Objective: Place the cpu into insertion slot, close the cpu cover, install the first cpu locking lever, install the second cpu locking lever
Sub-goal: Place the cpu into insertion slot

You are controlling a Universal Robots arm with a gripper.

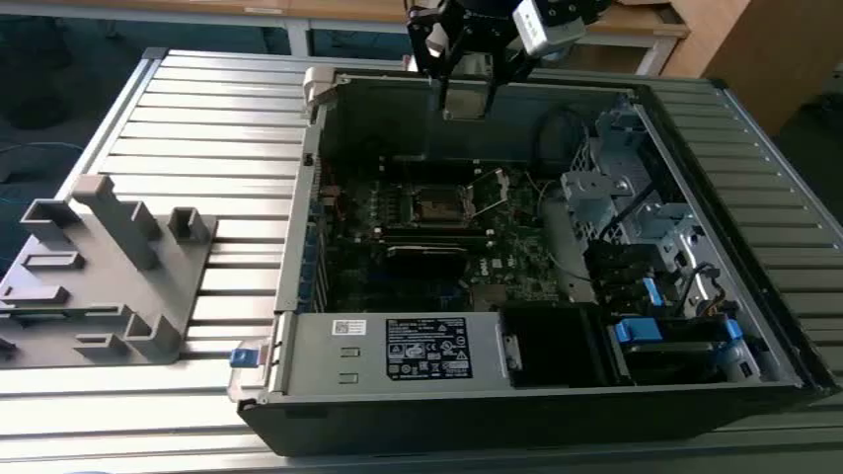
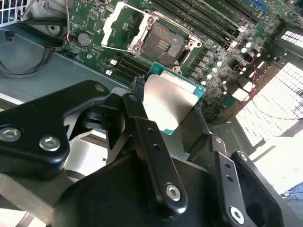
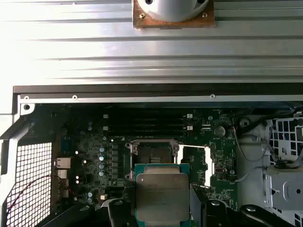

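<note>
A small flat square silver-grey cpu chip [image 3: 162, 196] with a green edge sits between the dark arms of the black metal gripper [image 3: 162, 210], which hold it from two sides. Just past the chip, on the green motherboard [image 3: 94, 142], is the dark square insertion slot with a silver rim [image 3: 152, 153]. The thin shiny silver cpu cover frame [image 3: 181, 163] lies flipped open right beside the slot.

Open computer case [image 1: 527, 420] lies on slatted metal surface [image 1: 197, 109]. Grey plastic fixture [image 1: 106, 281] sits at exterior view's left. Power supply [image 1: 395, 348] and blue drive latches [image 1: 643, 331] sit inside case.
</note>
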